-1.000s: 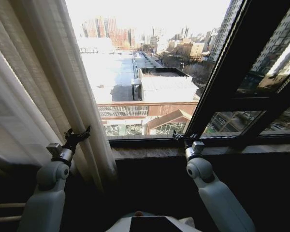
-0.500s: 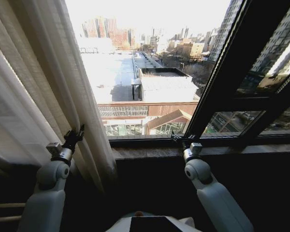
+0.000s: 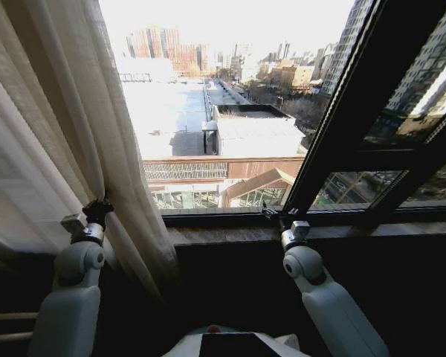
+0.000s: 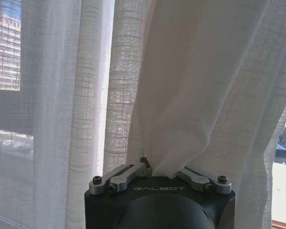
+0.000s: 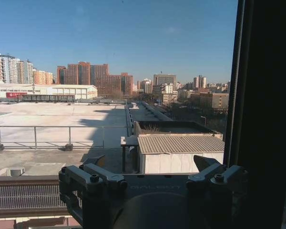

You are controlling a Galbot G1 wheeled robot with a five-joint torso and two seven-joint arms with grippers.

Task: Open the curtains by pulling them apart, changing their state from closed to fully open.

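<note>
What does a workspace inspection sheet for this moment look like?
Surface: stone window sill, bare.
Job's things: sheer white curtain bunched at the left side of the window; middle glass uncovered; no curtain panel seen on the right.
Clutter: nothing seen.
End effectors: left end effector shut on a fold of the curtain; right end effector open, empty, raised at the sill beside the dark window frame.
Cables: nothing seen.
Surroundings: rooftops and city buildings outside.
</note>
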